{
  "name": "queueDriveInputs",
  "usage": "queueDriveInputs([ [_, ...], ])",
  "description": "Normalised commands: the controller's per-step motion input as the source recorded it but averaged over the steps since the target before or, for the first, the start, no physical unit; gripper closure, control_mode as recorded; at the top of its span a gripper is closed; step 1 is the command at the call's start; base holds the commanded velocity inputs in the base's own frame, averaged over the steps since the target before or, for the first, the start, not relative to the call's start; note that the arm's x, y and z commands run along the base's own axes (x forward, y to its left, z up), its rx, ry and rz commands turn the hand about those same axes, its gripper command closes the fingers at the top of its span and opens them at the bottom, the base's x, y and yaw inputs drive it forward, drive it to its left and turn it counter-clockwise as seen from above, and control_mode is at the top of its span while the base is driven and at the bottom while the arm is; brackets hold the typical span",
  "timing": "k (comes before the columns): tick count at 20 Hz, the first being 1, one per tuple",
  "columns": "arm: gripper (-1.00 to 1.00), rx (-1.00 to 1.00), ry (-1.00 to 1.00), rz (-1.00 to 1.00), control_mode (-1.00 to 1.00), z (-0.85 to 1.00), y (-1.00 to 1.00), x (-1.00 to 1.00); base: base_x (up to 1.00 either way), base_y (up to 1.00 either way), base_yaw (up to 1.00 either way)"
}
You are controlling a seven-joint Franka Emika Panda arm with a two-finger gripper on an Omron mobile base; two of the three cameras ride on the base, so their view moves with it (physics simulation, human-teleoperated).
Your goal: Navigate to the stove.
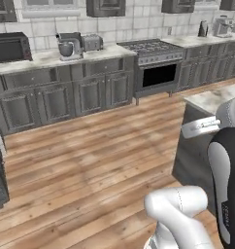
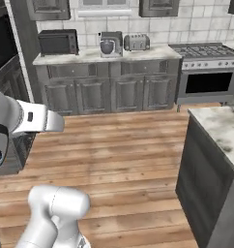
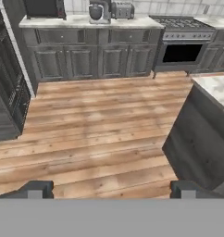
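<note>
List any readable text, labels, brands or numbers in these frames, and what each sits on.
No text can be read.
A small dark mark on the robot arm is too small to read.
The stove, microwave, stand mixer and toaster show no legible label.

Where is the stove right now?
The stove stands against the far back wall, right of centre in the left base view, across the wooden floor. The toaster and stand mixer sit on the counter to its left.
</note>
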Motion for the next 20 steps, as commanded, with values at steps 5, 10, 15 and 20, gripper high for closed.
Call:
queueDriveInputs([
  [5,-1.00,0.00,0.00,0.00,1.00,0.00,0.00,0.00,1.00,0.02,-0.02],
  [10,-1.00,0.00,0.00,0.00,1.00,0.00,0.00,0.00,1.00,-0.24,0.00],
  [15,-1.00,0.00,0.00,0.00,1.00,0.00,0.00,0.00,1.00,-0.20,0.00],
  [20,-1.00,0.00,0.00,0.00,1.00,0.00,0.00,0.00,1.00,0.05,0.00],
])
